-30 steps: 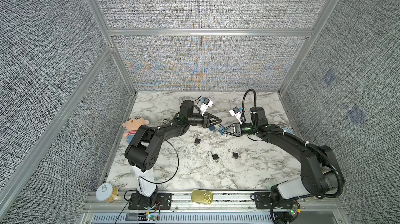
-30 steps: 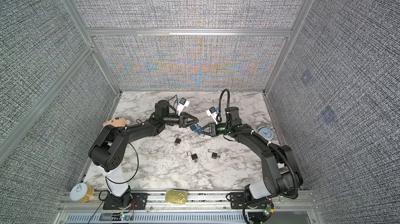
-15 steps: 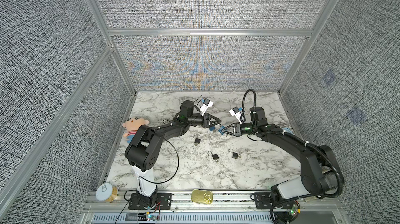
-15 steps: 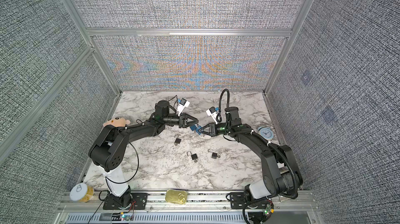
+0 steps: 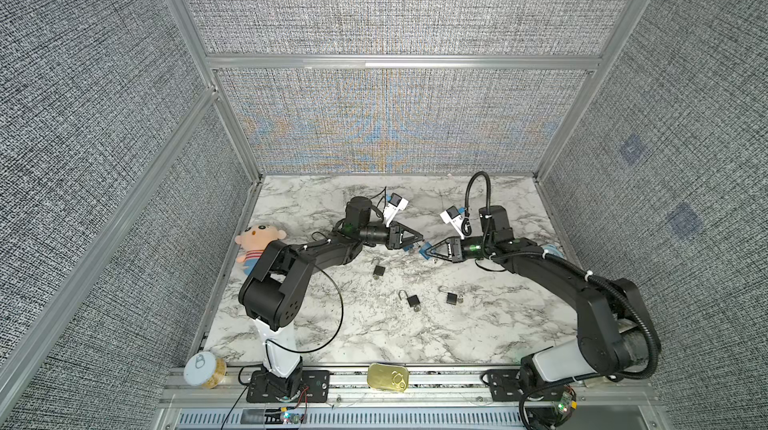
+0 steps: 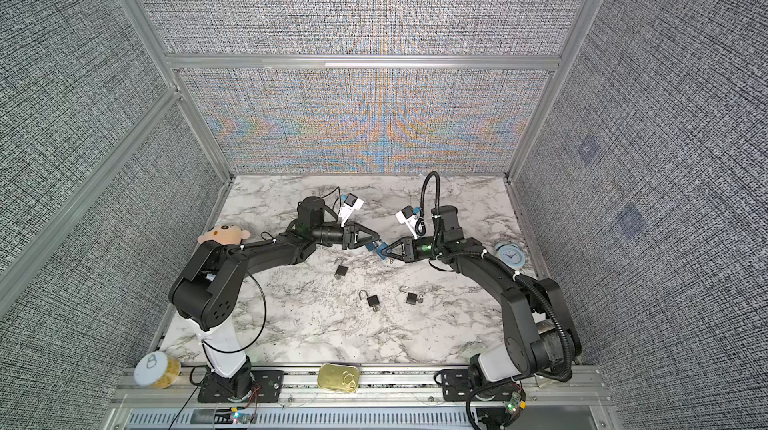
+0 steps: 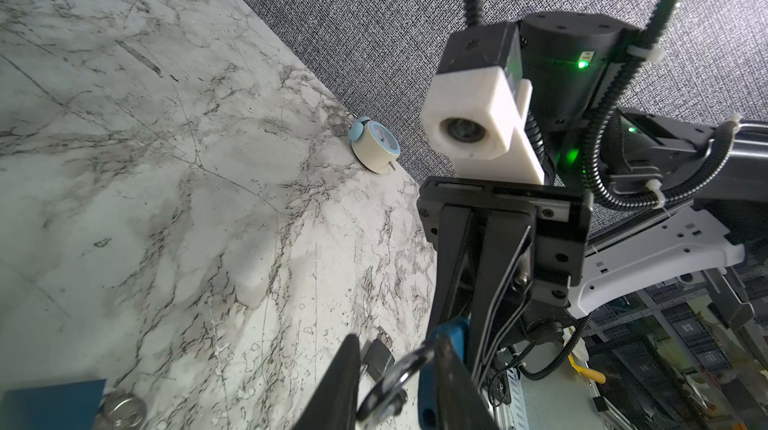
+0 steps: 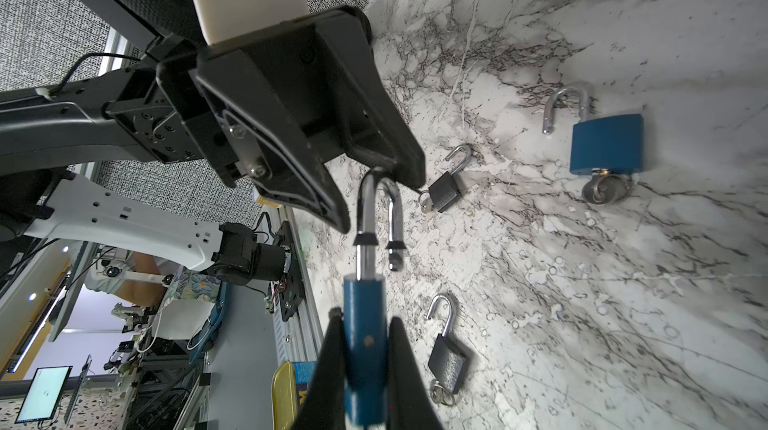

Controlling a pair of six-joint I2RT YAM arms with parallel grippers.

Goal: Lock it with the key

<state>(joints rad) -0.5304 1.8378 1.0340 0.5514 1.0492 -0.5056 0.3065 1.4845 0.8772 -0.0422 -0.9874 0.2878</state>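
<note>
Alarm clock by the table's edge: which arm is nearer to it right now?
Right. The right arm passes just beside the alarm clock, on its table-centre side. The left arm lies across the table, reaching only to its middle.

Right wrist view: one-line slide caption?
Right gripper clamps the blue padlock by its body, left gripper straddling its open shackle; three other open padlocks lie on the marble table.
</note>
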